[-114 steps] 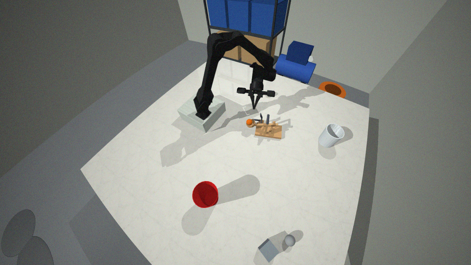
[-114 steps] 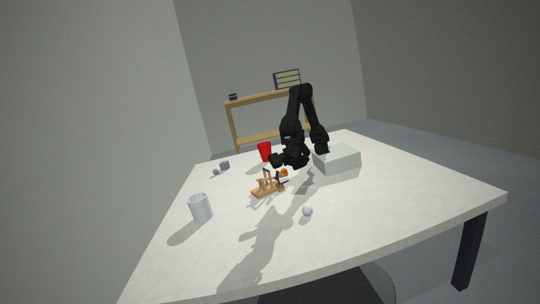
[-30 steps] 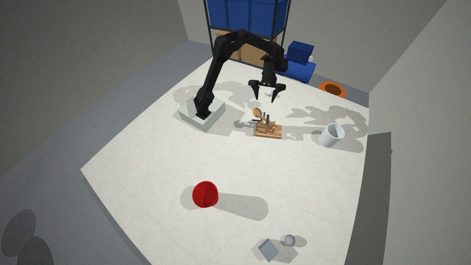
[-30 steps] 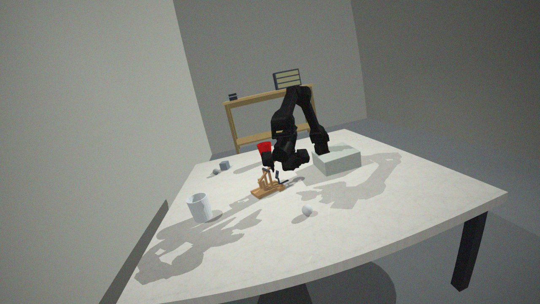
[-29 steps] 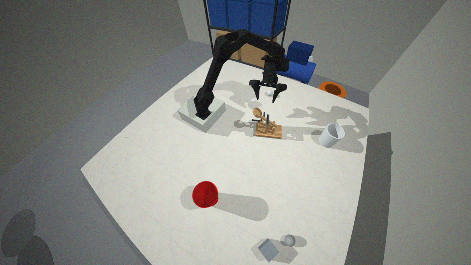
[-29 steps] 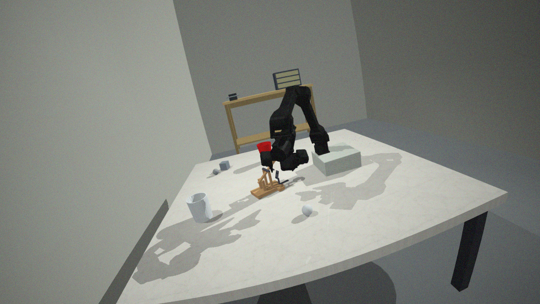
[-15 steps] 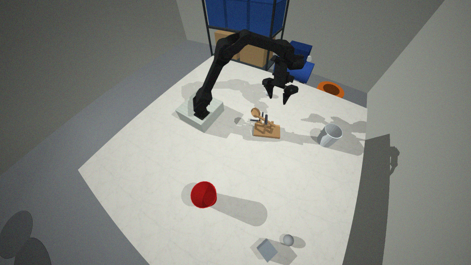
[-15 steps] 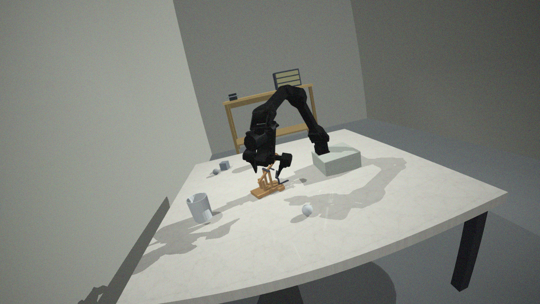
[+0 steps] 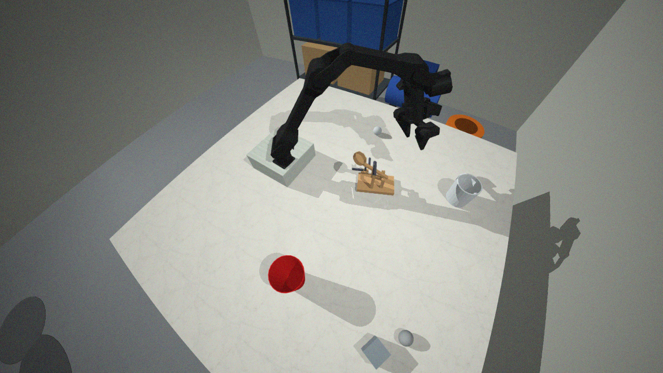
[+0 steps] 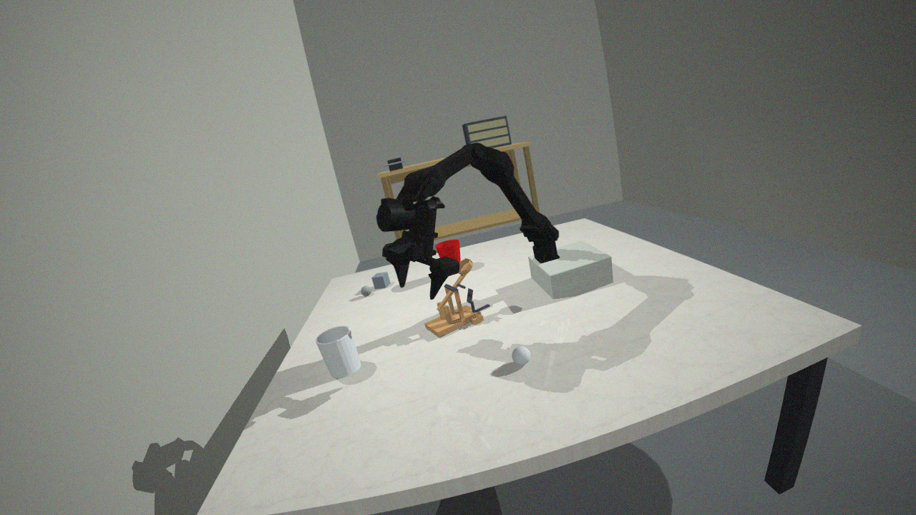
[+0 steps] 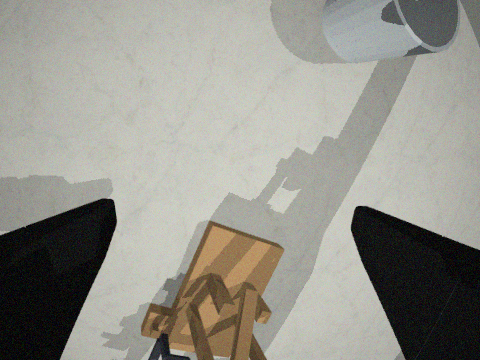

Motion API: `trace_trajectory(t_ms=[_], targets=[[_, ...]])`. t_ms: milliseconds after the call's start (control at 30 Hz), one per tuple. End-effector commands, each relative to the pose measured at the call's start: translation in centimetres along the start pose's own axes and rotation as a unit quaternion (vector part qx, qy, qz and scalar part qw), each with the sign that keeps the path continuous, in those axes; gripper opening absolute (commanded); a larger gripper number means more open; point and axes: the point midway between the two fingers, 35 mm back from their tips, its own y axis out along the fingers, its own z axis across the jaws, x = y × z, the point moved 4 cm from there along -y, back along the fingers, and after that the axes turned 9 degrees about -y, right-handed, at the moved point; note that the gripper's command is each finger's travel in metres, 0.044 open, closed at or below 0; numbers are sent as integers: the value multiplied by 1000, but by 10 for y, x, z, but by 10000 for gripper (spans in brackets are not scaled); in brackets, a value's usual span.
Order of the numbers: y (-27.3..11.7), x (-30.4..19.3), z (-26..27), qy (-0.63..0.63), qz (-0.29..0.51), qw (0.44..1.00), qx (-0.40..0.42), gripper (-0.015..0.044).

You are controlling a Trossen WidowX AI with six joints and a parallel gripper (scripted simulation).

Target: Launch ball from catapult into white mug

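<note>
The catapult (image 9: 376, 185) (image 10: 446, 325) (image 11: 240, 255) appears fired, its cup raised and unloaded, landing unconfirmed, while the pincer (image 9: 415, 141) (image 10: 417, 292) (image 11: 236, 215) is held wide open, gripping nothing.

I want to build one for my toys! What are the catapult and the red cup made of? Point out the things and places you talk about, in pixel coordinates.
The small brown catapult (image 9: 375, 184) (image 10: 453, 320) (image 11: 245, 255) looks like plain matte wood: it is tan, with flat, straight-edged bars. The round red cup (image 9: 286, 274) (image 10: 448, 250) might be plastic, because its colour is bright and even all over, but painted metal could look the same.
</note>
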Motion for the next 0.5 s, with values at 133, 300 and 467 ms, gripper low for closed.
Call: trace_trajectory(t_ms=[133,300,467], targets=[[-8,14,-45,90,-66,994,1,440],[-18,19,-78,147,-115,983,2,440],[-30,24,-113,203,-167,965,1,440]])
